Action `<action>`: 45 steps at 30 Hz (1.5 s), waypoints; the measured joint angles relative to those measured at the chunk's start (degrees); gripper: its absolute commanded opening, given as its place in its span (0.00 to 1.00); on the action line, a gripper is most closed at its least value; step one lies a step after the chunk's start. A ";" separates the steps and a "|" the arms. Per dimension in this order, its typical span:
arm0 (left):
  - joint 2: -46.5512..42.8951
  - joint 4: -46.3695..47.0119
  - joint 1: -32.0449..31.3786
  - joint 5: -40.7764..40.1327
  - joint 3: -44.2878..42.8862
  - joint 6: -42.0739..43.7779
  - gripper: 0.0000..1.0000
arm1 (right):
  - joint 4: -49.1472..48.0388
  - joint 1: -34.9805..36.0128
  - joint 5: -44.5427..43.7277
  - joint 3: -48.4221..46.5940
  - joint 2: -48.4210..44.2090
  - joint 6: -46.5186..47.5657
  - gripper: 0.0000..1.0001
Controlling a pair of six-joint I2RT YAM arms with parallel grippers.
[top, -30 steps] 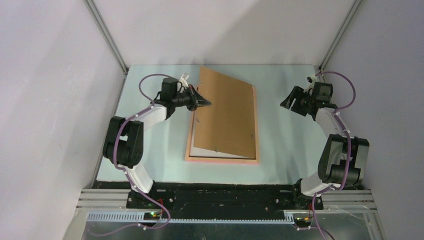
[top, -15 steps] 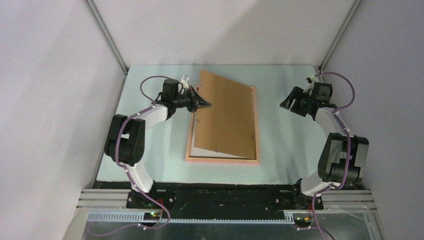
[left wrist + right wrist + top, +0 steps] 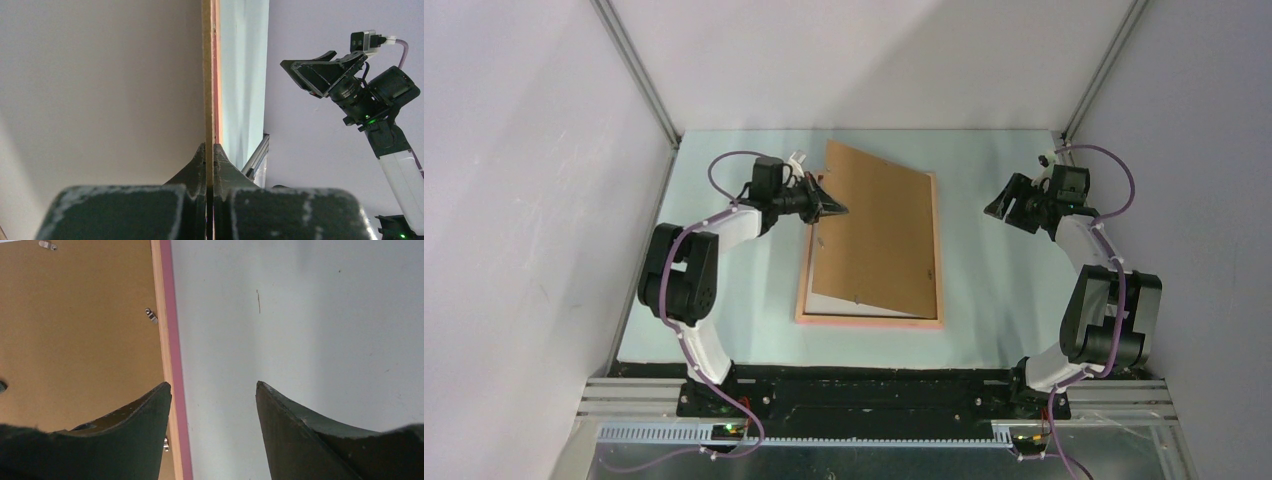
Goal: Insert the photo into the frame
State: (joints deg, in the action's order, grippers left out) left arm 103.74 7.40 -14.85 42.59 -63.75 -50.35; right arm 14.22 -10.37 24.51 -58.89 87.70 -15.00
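Top external view has the pink frame [image 3: 938,250] flat at the picture's centre, the photo [image 3: 849,303] inside it showing as a white strip under the lower edge of a brown backing board [image 3: 884,230], whose left edge the left gripper [image 3: 835,208] pinches, while the right gripper [image 3: 212,384] hangs spread wide at right.

The bench [image 3: 724,290] is a pale mint-green sheet filling the middle of the top view. Grey walls [image 3: 534,200] bound it at left, right and top, and a black strip [image 3: 874,375] runs along its lower edge. One thing lies directly on it: the frame [image 3: 870,320], pink-railed, flat at the centre, long sides running up and down the picture. In the right wrist view the frame [image 3: 176,365] shows one rail flush on the bench [image 3: 310,330], which bears a thin dark mark [image 3: 258,301] towards the upper middle.
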 measured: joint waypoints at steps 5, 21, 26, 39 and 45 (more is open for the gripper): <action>0.24 -0.94 -0.02 0.07 -0.63 0.55 0.00 | 0.02 -0.04 0.11 0.00 0.11 -0.02 0.67; 0.31 -3.72 -0.02 -0.11 -1.53 1.53 0.00 | 0.02 -0.26 0.39 0.00 0.59 -0.02 0.67; 0.31 -4.24 -0.31 -0.33 -1.55 1.86 0.00 | 0.02 -0.26 0.39 0.00 0.74 -0.02 0.67; 0.50 -5.35 -0.79 -0.37 -3.06 2.78 0.05 | 0.02 -0.63 0.48 0.00 0.83 -0.44 0.67; 1.25 -6.32 -0.83 -0.57 -3.80 4.37 0.27 | 0.02 -0.70 0.70 0.00 0.92 -0.59 0.67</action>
State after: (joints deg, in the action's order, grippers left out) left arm 104.99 1.08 -15.68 42.02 -67.55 -45.98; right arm 14.24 -11.07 25.21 -58.89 88.62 -15.59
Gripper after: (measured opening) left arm 0.162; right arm 0.671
